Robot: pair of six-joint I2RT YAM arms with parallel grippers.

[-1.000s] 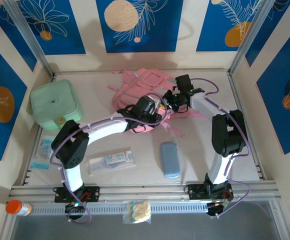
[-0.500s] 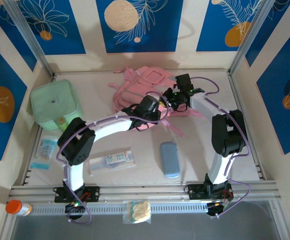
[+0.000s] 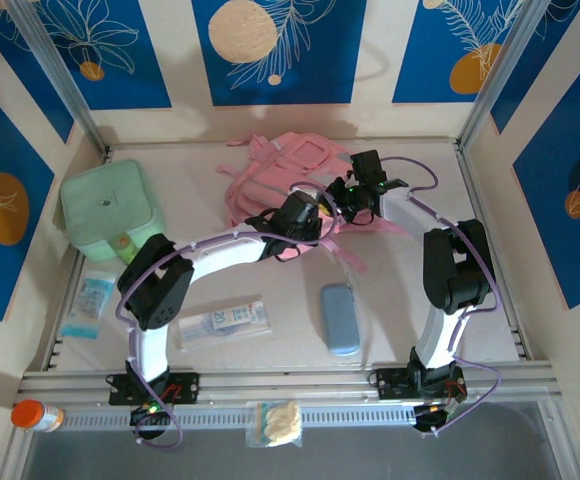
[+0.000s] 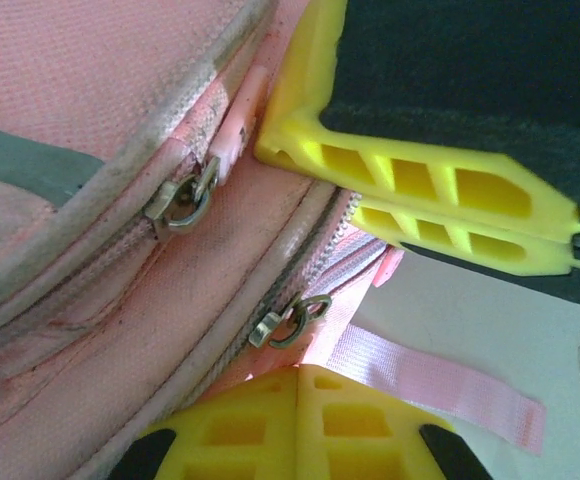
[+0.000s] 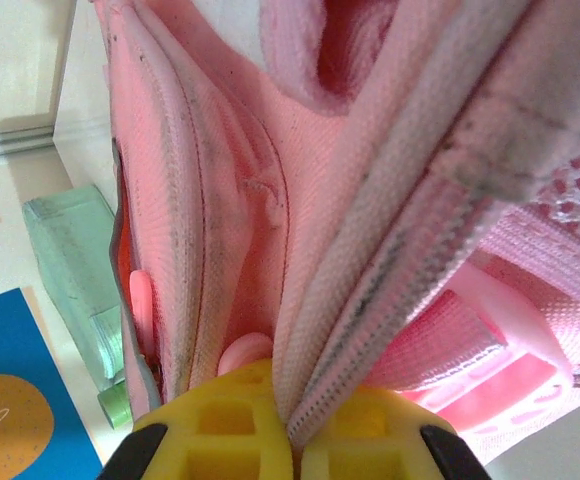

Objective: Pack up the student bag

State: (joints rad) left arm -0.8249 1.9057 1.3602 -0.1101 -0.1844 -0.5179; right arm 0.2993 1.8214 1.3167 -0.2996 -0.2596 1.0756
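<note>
My right pincer clamped on zip edge of soft pink fabric backpack; my left pincer closed at its seam. Writing: "20" on flat clear packet.

**How the three cameras look at the scene**

The top camera hangs high above and behind the arm bases and looks down on the whole table from far. The bases lie at 6 o'clock, the pink bag toward 12 o'clock. The left wrist camera looks past the left arm's fingers, at 6 o'clock in its picture, very near onto the bag's zips. The right arm's fingers cross at 2 o'clock. The right wrist camera, equally near, looks along a zip seam, with the green case behind at 8 o'clock. All three views share the bag; the top and right wrist views share the case.
</note>
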